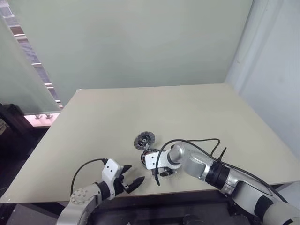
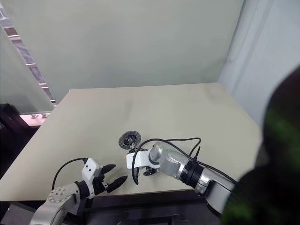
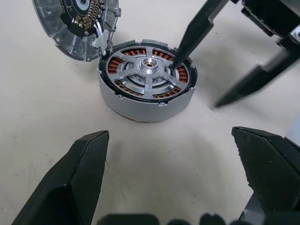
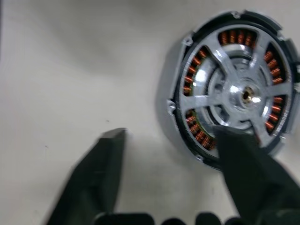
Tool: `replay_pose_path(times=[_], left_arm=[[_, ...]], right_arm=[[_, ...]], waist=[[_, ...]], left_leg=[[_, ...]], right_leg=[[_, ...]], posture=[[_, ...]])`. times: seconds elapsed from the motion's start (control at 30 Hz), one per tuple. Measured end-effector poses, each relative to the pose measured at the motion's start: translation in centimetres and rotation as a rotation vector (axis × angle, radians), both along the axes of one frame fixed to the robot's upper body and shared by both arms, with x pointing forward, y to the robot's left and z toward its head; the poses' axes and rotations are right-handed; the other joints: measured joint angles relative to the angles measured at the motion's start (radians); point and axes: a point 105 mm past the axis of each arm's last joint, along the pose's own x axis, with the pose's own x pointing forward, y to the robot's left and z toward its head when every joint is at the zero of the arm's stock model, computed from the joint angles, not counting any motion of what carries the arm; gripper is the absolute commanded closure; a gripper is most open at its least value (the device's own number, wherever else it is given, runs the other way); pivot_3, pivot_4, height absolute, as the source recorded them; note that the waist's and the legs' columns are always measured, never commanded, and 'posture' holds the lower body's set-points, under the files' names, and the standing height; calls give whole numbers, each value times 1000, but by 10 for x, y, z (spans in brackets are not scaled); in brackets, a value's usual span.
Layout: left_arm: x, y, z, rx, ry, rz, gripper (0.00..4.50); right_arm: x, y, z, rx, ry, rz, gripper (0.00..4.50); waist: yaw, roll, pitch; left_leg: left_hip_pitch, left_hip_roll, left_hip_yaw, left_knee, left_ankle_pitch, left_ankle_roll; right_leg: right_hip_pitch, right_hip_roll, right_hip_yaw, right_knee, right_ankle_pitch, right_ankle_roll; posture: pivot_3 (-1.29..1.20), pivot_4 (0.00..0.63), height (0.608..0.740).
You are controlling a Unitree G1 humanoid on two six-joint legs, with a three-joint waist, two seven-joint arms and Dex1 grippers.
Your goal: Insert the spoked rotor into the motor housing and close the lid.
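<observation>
Matte black wedge fingers (image 3: pixel 79 178), shiny spoked rotor (image 3: pixel 148 70) within copper-wound motor housing (image 3: pixel 140 105)

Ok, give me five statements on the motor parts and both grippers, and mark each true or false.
1. The spoked rotor already sits inside the motor housing. True.
2. The lid is closed over the housing. False: it lies on the table beside the housing, leaning against its rim.
3. The left gripper is clamped on the lid. False: its fingers are spread, holding nothing, short of the housing.
4. One finger of the right gripper reaches onto the rotor's top while the other stands outside the housing. True.
5. The copper windings are hidden entirely. False: they show between the rotor's spokes.
</observation>
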Motion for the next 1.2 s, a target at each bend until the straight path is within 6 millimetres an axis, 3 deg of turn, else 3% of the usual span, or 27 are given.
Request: replay_pose_path(times=[0.17,0.23,0.67,0.87,1.2], left_arm=[[0,-1,0,0,0,-3,0],[0,-1,0,-2,-1,-5,0],[-1,-3,-1,-6,-3,-3,0],[-1,-4,-1,-5,-5,-4,0],[0,-9,-7,-32,1,7,0]], right_arm=[[3,0,4,14,-19,-9,4104],[-1,5,3,25,-7,1,4391],[-2,4,2,85,41,-69,4418],[-15,4,7,138,127,-129,4418],[-25,14,11,307,224,-482,4418]], waist=[[0,0,0],[1,0,0],[0,0,0],[0,0,0],[0,0,0]], left_leg=[[0,0,0,0,0,0],[0,0,-1,0,0,0],[0,0,-1,0,0,0],[-1,-1,-1,0,-1,-2],[0,0,-1,0,-1,-2]], right_leg=[[0,0,0,0,0,0],[0,0,0,0,0,0],[0,0,0,0,0,0],[-1,0,0,0,0,0],[-1,0,0,1,0,0]], posture=[[0,0,740],[0,0,740],[0,0,740],[0,0,740],[0,0,740]])
